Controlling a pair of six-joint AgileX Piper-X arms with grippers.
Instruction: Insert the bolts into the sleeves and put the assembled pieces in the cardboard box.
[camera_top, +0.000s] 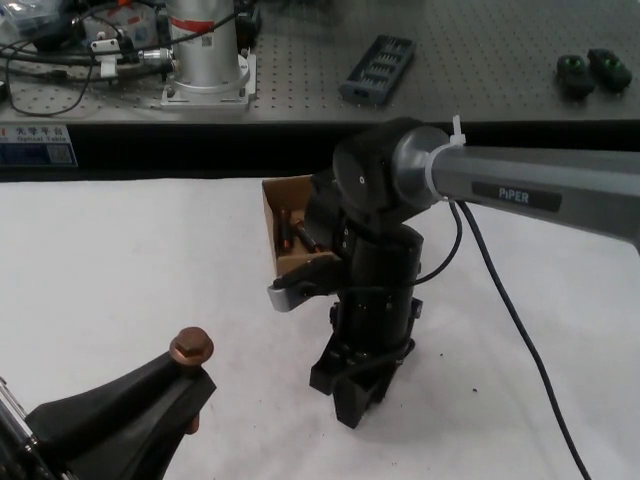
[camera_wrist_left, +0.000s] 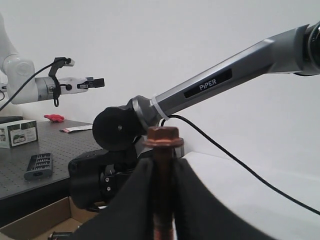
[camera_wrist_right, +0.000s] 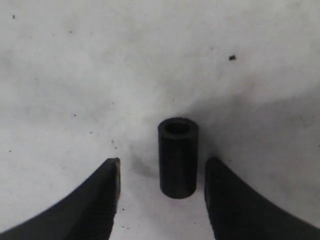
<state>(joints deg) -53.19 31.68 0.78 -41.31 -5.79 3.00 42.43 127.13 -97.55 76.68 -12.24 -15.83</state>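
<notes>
A copper bolt (camera_top: 190, 347) with a hex head stands upright at the near left of the white table, with my left gripper (camera_top: 188, 388) shut on its shank. In the left wrist view the bolt (camera_wrist_left: 162, 145) rises between the black fingers (camera_wrist_left: 135, 200). My right gripper (camera_top: 352, 398) points down at the table's middle, in front of the cardboard box (camera_top: 277, 200), which holds several dark pieces. In the right wrist view a black sleeve (camera_wrist_right: 178, 157) stands upright on the table between the open right gripper (camera_wrist_right: 163, 166); neither finger touches it.
Behind the white table runs a perforated metal bench with a black rack (camera_top: 378, 68), a metal post (camera_top: 205, 50), cables and two black knobs (camera_top: 593, 72). The right arm's cable (camera_top: 510, 310) trails over the table's right side. Another arm (camera_wrist_left: 30, 90) stands far off.
</notes>
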